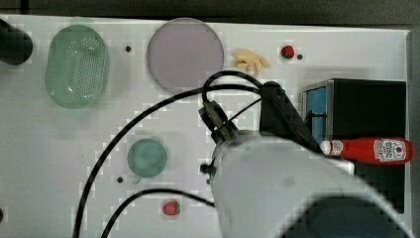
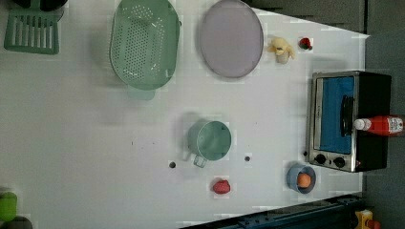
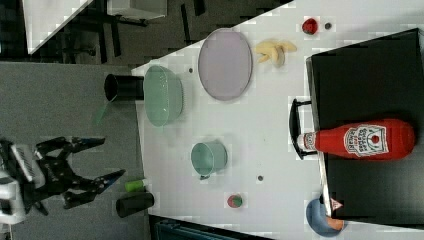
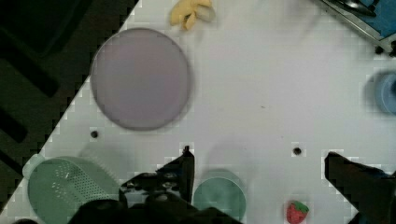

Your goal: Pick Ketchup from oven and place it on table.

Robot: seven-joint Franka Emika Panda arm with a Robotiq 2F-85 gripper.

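Not much has been done yet, judging by how things lie. Going left to right in the right view: the gripper [image 3: 107, 160] is seen hanging high above the table with its fingers spread wide and nothing held between them, well apart from everything that matters. Next comes the white table [image 3: 270, 130], where a spot for the bottle hasn't been used. Then the oven [image 3: 370, 90], and the ketchup [image 3: 365, 140] is found lying on its side on the oven's black top, white cap poking out over the door handle side. So the whole pick and the placing are left to do. A white label with a dark outline is carried on the bottle, but its writing can't be read.
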